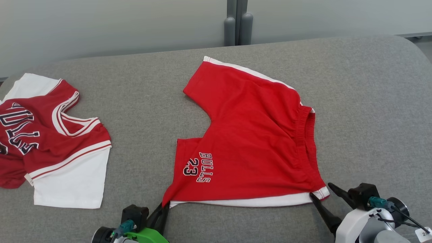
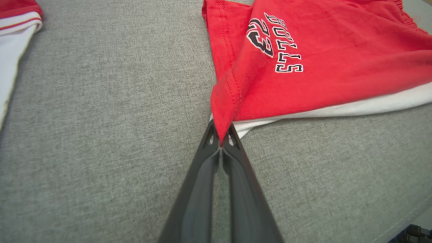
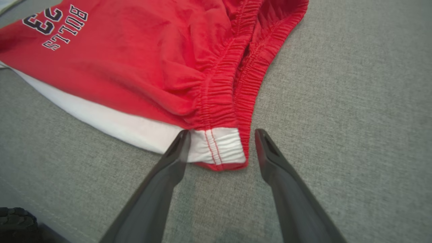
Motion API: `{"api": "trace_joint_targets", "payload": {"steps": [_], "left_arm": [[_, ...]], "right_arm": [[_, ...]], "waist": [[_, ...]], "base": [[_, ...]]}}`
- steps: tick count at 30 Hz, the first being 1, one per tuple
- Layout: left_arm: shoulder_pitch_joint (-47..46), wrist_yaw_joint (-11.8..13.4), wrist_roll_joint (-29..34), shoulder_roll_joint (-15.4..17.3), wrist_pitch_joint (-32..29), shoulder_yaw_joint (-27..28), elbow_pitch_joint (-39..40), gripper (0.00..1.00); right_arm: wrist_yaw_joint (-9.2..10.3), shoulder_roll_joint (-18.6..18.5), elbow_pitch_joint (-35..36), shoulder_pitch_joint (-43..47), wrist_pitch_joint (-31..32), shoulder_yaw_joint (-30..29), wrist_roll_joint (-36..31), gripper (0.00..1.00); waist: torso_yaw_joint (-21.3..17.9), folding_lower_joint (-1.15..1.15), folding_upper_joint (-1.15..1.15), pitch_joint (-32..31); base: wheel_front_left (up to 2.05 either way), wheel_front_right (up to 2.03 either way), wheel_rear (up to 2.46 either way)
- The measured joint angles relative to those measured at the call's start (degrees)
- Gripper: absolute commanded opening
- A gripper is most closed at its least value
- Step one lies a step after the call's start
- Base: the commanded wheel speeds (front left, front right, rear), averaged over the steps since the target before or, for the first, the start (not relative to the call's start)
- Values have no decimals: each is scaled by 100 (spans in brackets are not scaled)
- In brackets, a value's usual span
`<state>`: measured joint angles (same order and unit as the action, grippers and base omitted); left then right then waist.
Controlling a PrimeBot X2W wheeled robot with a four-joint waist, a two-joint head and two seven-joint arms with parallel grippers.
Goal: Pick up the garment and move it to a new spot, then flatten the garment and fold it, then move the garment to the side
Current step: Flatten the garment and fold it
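Left gripper (image 2: pixel 221 136): I clamp the shorts (image 1: pixel 249 135) by the hem corner.
Right gripper (image 3: pixel 222 133): my jaws gape, straddling the shorts' waistband corner.

The red shorts (image 1: pixel 249 135) carry "BULLS" above "23" in black, white-edged print on the near left leg. The jersey (image 1: pixel 50 141), left, bears larger matching letters, only partly legible.

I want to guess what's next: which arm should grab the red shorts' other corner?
Right. The right fingers, open, sit either side of the shorts' white waistband corner, ready to pinch. The left fingers are already shut on the leg corner.
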<state>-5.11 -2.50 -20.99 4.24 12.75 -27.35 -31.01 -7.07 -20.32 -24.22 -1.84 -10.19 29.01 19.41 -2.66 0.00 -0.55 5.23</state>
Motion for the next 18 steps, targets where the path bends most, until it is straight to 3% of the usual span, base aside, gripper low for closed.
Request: {"api": "trace_joint_targets", "payload": {"steps": [3, 5, 7, 13, 17, 18], "left_arm": [[-9, 0, 0, -4, 46, -1, -21, 0], [-21, 0, 0, -7, 48, -2, -36, 0], [-28, 0, 0, -9, 49, -1, -70, 0], [-58, -1, -1, -12, 92, 13, -163, 0], [-71, -10, -1, -29, 97, -22, -202, 0], [-71, -10, -2, -34, 99, -21, -208, 0]], "right_arm": [[-7, -19, -2, -1, 24, 135, 0, 68], [-5, -45, -4, -7, 52, 210, 0, 61], [-5, -79, -22, -14, 74, 297, 0, 59], [-5, -103, -85, -209, 125, 591, 82, 67], [-5, -134, -197, -247, 212, 825, 186, 40], [-5, -137, -203, -248, 218, 849, 200, 27]], "waist": [[-4, 0, 0, -13], [-7, 0, 0, -24], [-7, 0, 0, -36], [0, 0, 0, -76], [55, 0, 0, -130], [70, 0, 0, -140]], "base": [[0, 0, 0], [0, 0, 0], [0, 0, 0], [0, 0, 0], [0, 0, 0], [0, 0, 0]]}}
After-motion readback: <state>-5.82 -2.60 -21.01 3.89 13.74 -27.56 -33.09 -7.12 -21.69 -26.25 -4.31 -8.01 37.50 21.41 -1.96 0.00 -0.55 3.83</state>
